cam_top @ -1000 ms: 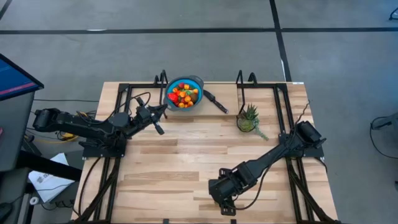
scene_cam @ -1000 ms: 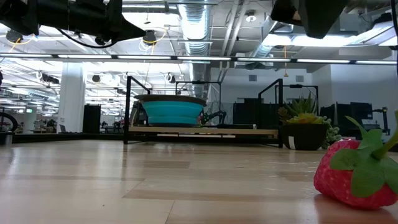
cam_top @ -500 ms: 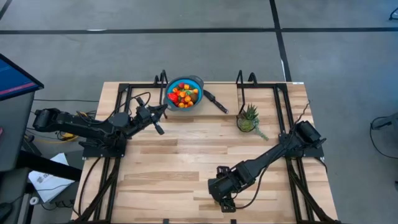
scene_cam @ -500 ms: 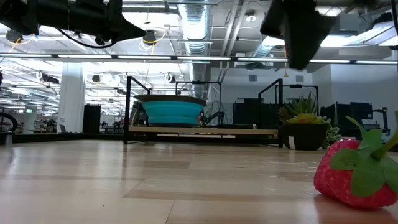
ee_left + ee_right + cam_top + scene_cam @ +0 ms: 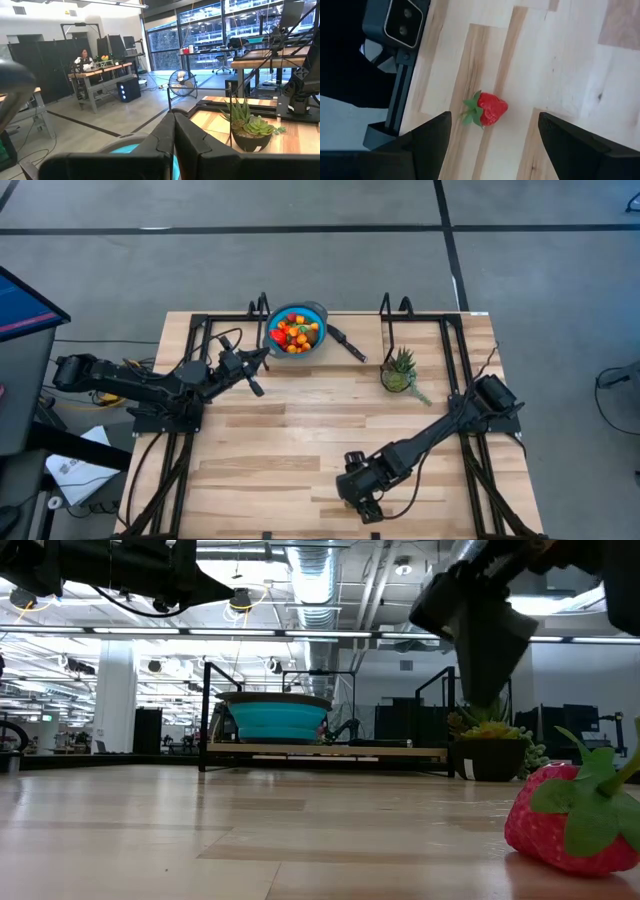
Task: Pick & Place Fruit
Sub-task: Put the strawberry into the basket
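A red strawberry [image 5: 489,110] with green leaves lies on its side on the wooden table near the front edge; it also shows large in the low view as the strawberry [image 5: 568,826]. My right gripper [image 5: 494,124] hangs open above it, pointing steeply down, one finger on either side and clear of it. In the high view my right gripper [image 5: 362,502] hides the strawberry. Several small fruits [image 5: 293,332] fill the blue bowl [image 5: 314,313] at the table's far side. My left gripper [image 5: 174,134] waits shut, held level just left of the bowl.
A potted spiky green plant [image 5: 400,370] stands at the far right. A black knife beside the bowl points toward it. A camera on a black mount [image 5: 400,20] sits at the front edge beside the strawberry. Black frame rails [image 5: 205,320] line the table's sides.
My right gripper has come down toward the strawberry near the front edge and has rolled a little about its own axis. The strawberry has not moved.
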Controlling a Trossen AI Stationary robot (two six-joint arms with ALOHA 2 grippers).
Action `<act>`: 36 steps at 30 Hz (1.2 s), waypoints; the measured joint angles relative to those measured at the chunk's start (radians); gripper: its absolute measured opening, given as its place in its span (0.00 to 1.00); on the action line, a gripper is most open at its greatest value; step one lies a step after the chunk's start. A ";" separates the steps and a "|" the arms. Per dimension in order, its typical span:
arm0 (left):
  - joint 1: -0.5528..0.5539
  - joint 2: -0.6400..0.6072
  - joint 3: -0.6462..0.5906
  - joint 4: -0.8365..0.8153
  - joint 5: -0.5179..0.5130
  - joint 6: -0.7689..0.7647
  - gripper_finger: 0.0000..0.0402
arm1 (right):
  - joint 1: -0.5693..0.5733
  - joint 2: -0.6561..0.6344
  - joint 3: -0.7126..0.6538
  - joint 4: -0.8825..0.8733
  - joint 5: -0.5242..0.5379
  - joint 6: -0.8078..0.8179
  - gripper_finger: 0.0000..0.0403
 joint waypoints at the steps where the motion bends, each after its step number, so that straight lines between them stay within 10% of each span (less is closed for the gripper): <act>1: 0.000 0.000 0.000 0.000 0.000 0.000 0.00 | 0.000 0.000 -0.010 0.009 0.000 0.000 0.72; 36: 0.000 0.002 0.000 -0.015 -0.002 0.000 0.00 | 0.018 0.111 -0.098 0.217 0.000 -0.023 0.68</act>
